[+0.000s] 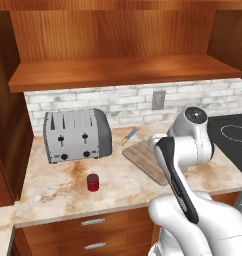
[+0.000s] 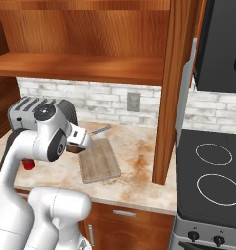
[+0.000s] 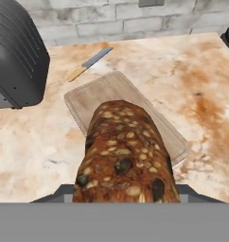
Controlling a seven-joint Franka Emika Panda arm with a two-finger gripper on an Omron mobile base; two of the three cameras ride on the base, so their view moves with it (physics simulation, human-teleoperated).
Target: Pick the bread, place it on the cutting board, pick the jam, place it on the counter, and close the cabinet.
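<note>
Seeded and dark brown, the round-topped loaf of bread (image 3: 126, 156) lies closest to the hand camera, clamped in the two-finger gripper (image 3: 123, 191), whose dark tips show on either side of it. It hangs above the flat, light brown plank cutting board (image 3: 121, 106), over the half of the board nearer the counter's front edge, and looks not yet set down.

From here the main risk is a release from too high or too far forward: the loaf could roll on its rounded top or land partly over the board's near corner and tip onto the beige marbled counter (image 3: 197, 80). Lowering too hard might also push the board, which lies loose.

Just beyond the board's far end a small knife with a yellowish handle (image 3: 88, 63) lies toward the back wall. A boxy silver toaster (image 1: 77, 135) stands on the counter's left part. The little red jam jar (image 1: 93, 182) stands near the front edge, well apart from the board. Overhead, the reddish-brown wooden cabinet (image 2: 81, 63) is open, its door (image 2: 186, 90) swung out edge-on, where a rising arm could clip it.
</note>
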